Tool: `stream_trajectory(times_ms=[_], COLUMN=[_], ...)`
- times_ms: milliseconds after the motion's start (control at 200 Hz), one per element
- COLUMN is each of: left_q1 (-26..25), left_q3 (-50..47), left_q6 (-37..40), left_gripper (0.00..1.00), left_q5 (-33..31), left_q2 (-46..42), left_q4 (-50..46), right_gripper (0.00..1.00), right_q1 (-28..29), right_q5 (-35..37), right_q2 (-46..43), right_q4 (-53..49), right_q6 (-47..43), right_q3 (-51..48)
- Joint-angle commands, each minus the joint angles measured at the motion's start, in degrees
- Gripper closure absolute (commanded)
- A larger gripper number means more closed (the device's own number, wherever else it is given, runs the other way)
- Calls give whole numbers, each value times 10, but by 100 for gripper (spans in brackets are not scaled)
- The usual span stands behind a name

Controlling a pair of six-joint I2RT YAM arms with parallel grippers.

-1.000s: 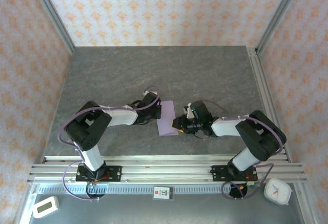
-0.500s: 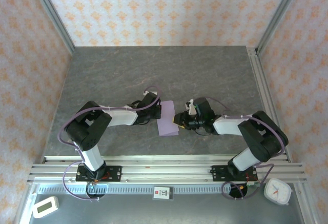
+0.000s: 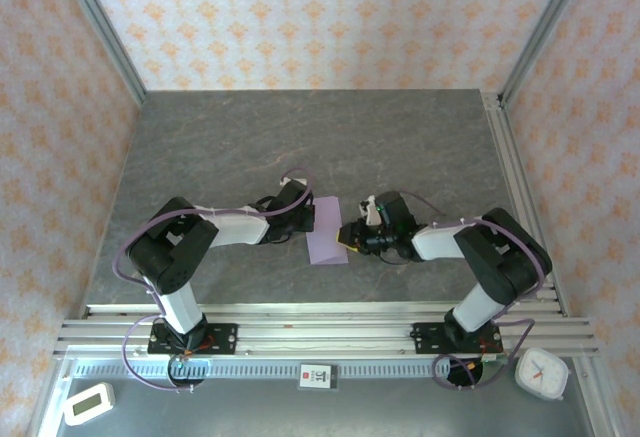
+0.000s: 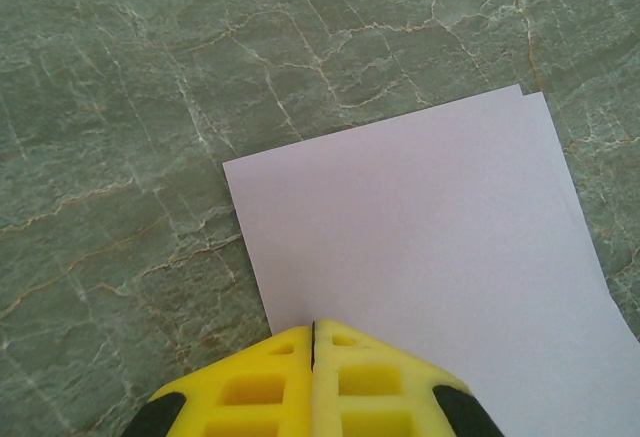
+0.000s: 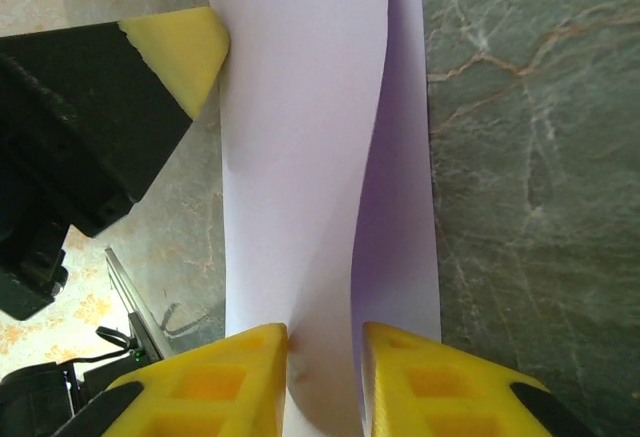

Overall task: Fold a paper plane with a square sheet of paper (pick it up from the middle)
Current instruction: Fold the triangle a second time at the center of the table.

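Note:
The square sheet of paper (image 3: 326, 244) is pale lilac and lies doubled over on the grey table between my two grippers. My left gripper (image 3: 312, 215) is shut, its yellow tips (image 4: 314, 325) resting on the left edge of the paper (image 4: 420, 227). My right gripper (image 3: 345, 236) meets the sheet from the other side. In the right wrist view the paper's upper layer (image 5: 300, 157) curls up off the lower one and runs between the right gripper's (image 5: 325, 332) fingers, which stand a little apart. The layer touches the left pad. No paper plane shape shows.
A frame rail (image 3: 300, 327) crosses the near edge behind the arm bases. A white clock (image 3: 541, 372) sits at the bottom right, a small timer (image 3: 88, 403) at the bottom left. Patterned walls close in the table (image 3: 300, 137) on three sides.
The right gripper's jaws have narrowed around the lifted paper layer, and it has shifted slightly toward the sheet. The left arm has stayed still.

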Motion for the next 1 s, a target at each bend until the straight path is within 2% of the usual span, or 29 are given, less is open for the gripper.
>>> stream_trajectory(times_ms=[0, 160, 255, 310, 355, 415, 455, 530, 776, 911, 996], left_q1=[0, 1, 0, 1, 0, 0, 1, 0, 0, 0, 0], left_q3=[-21, -4, 5, 8, 10, 12, 12, 12, 14, 13, 12], left_q6=[6, 19, 24, 28, 28, 29, 30, 29, 33, 35, 37], left_gripper=[100, 100, 100, 96, 94, 93, 93, 93, 93, 93, 93], left_q5=[21, 4, -1, -2, -2, 0, 2, 3, 0, 1, 0], left_q2=[9, -13, -33, -44, -52, -57, -60, -60, -56, -58, -67], left_q4=[-50, -68, -79, -83, -85, -87, -88, -89, -85, -81, -80], right_gripper=[80, 90, 93, 93, 87, 67, 64, 63, 67, 77, 78], right_q1=[-6, -6, -6, -5, -5, -5, -5, -4, -5, -4, -3], right_q5=[0, 19, 24, 26, 23, 20, 19, 10, -16, -25, -28], right_q2=[9, 4, -1, -4, -7, -12, -15, -19, -11, -1, 2], right_q4=[15, 1, 1, 3, 5, 8, 9, 8, 36, 60, 70], right_q6=[-8, -10, -3, 2, 5, 7, 6, 1, 2, 15, 22], right_q3=[20, 18, 13, 11, 10, 8, 8, 11, 7, 2, 1])
